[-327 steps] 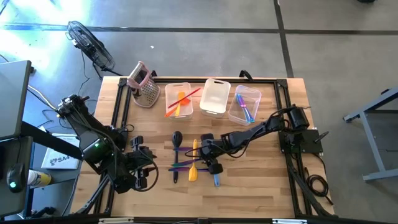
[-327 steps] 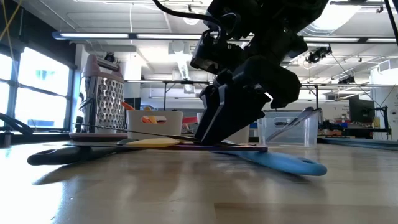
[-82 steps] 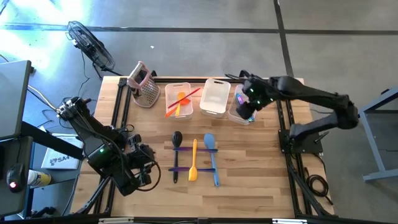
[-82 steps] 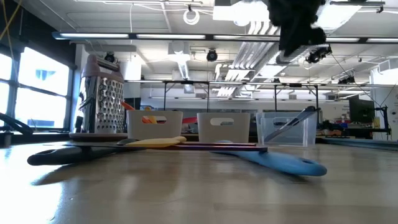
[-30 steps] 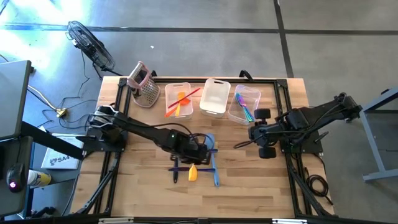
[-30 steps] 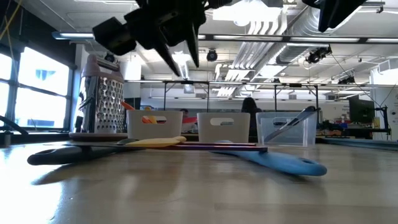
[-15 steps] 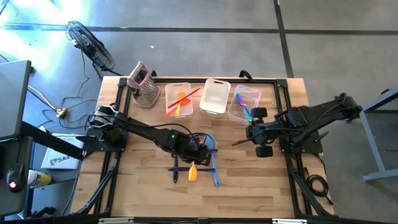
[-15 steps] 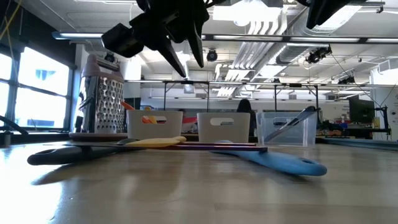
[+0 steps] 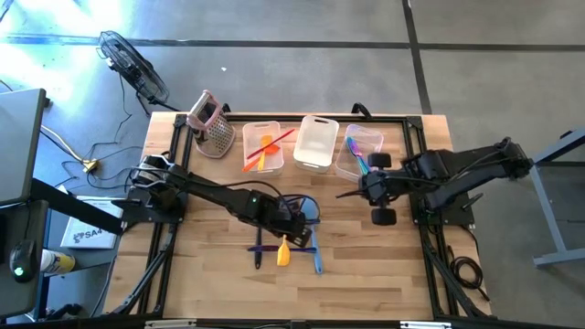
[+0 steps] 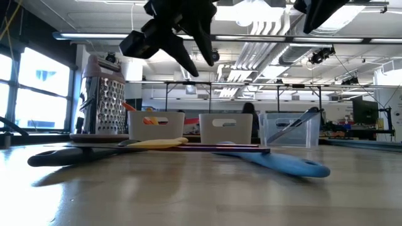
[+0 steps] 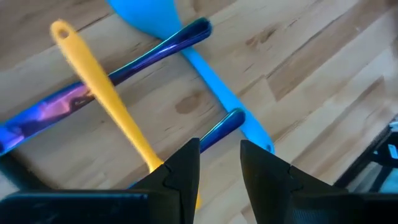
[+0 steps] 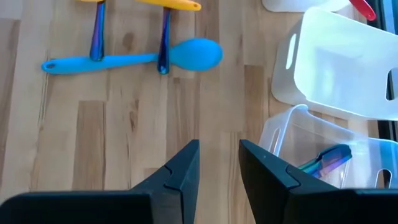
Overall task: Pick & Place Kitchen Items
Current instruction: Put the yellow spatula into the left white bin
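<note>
Wood table, three bins at its far edge. Left gripper hovers narrow and empty just above the utensils, lined up over a purple handle, likely its next pick. Right gripper, narrow and empty, hangs beside the right bin.

No lettering, label, brand, number or sign can be read in any view, except the lettering on a white box beside the table; nothing on the counter carries legible print at all.
</note>
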